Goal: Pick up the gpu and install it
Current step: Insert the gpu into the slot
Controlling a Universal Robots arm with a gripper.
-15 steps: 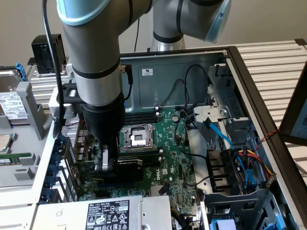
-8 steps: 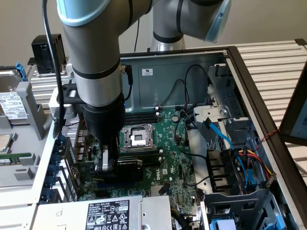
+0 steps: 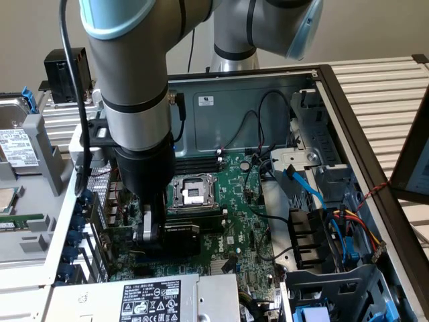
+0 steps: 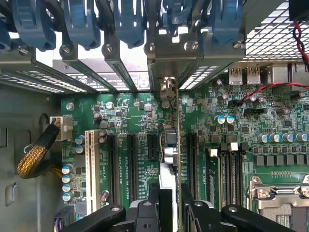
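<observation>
In the wrist view, the pincer has its two black fingers pressed against the sides of the gpu, which it holds on edge between them. The card runs away from the camera, down among the long black expansion slots of the green motherboard. Its metal end bracket stands at the row of blue slot latches on the case's rear wall. Beside it lie the memory slots and, further off, the CPU socket. In the exterior view, the arm reaches down into the open computer case, and the pincer holds the gpu low over the board, just in front of the CPU socket. The power supply lies in the foreground.
</observation>
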